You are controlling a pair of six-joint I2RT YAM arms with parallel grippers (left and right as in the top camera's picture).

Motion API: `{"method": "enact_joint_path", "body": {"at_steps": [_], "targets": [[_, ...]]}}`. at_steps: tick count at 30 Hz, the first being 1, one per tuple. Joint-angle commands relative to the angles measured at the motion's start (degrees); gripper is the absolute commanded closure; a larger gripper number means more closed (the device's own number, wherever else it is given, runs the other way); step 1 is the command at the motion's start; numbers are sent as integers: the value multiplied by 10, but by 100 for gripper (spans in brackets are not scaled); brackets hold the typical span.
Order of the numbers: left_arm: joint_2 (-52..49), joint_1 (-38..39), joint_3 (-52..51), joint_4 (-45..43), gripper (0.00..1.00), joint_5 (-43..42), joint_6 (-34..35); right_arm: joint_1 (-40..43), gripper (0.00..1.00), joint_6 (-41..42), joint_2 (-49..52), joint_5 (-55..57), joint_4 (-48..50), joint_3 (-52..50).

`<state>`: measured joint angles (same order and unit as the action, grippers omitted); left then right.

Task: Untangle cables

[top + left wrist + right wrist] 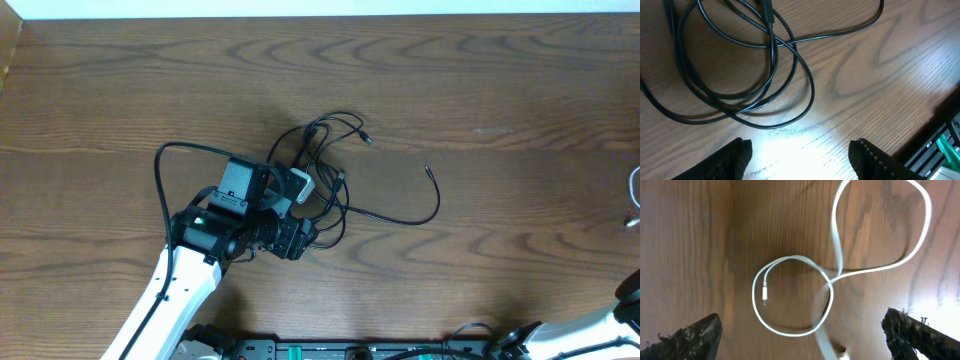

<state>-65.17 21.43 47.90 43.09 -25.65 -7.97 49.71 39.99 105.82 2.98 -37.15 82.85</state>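
A tangle of thin black cables [330,170] lies at the table's middle, one strand trailing right to a plug end [428,170]. My left gripper [300,232] is at the tangle's near-left side. In the left wrist view its fingers [800,160] are part open and empty, with looped black cables [775,60] just beyond the tips. A white cable [832,275] lies in loops under my right gripper [802,335], which is open and empty; its plug [764,294] lies inside one loop. In the overhead view the white cable [634,195] shows at the right edge.
The wooden table [500,80] carries nothing else. A thicker black arm wire [165,165] arcs left of the left arm. A black rail with electronics [350,350] runs along the front edge. The right arm [600,325] sits at the front right corner.
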Motion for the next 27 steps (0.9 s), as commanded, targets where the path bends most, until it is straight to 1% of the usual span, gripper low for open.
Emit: {"method": "enact_joint_path", "body": {"at_steps": [1,6,8,10,12,14,18,19,24,27], "targets": [[-5,-1,-8,1,32,-9,-8,2,1,53,-2,-69,0,12],[-11,-1,-8,1,32,-9,-8,-2,1,93,-2,-261,3,12],[-10,-1,-8,0,32,-15,-8,-8,1,95,-2,-332,10,12],[-10,-1,-8,-6,32,-44,-8,-20,1,52,-2,-401,18,12],[-10,-1,-8,-14,32,-59,-8,-39,1,-23,-2,-456,27,12],[-10,-1,-8,-20,32,-58,-9,-65,1,-101,-2,-483,25,12],[-10,-2,-8,-48,32,-54,-8,-137,1,-242,-2,-485,-1,12],[-10,-2,-8,-64,32,-34,-7,-170,1,-280,-2,-468,-16,12],[-10,-3,-6,-123,32,71,35,-286,1,-378,-2,-395,-50,12],[-7,-4,3,-139,33,104,64,-367,1,-416,-2,-343,-64,12]]}}
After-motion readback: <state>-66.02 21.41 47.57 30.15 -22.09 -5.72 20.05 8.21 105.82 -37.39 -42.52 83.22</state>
